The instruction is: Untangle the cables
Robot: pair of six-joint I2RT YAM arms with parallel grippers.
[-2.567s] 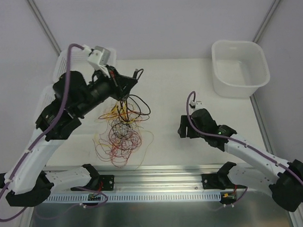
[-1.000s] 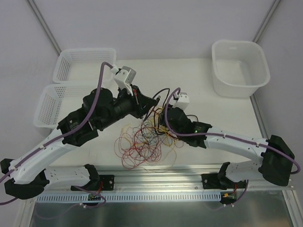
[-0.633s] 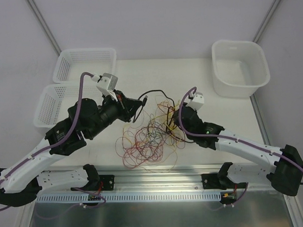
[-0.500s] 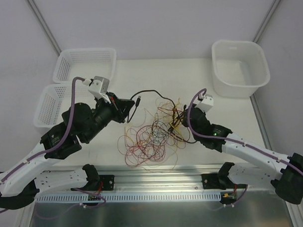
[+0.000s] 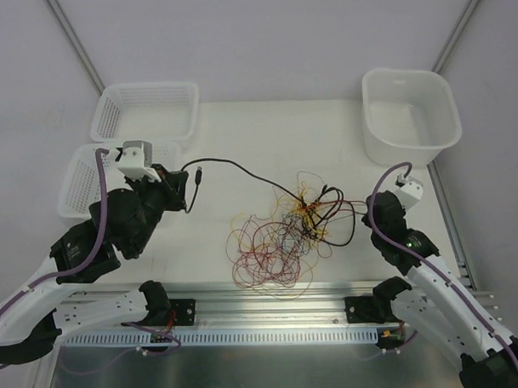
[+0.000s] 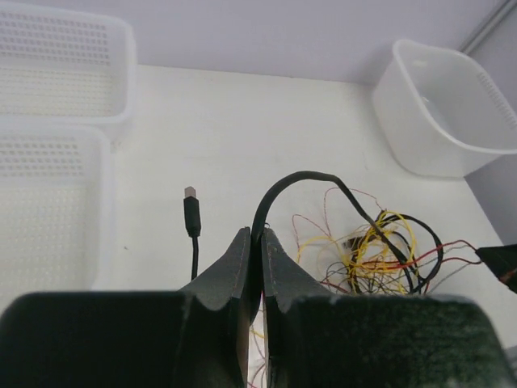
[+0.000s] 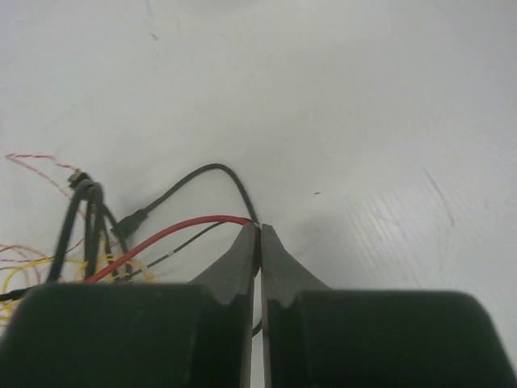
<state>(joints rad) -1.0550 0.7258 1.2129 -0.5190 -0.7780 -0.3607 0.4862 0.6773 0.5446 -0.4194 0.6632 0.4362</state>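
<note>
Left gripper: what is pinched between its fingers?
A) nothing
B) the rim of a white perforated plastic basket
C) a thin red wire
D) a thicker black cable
D: in the left wrist view the left gripper is shut on the black cable, which arches away from its tips.

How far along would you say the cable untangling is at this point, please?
Early. One black cable stretches left, mostly clear of the tangle, held by the shut left tool. The right tool pinches a red wire. The red, yellow and black loops are knotted together.
</note>
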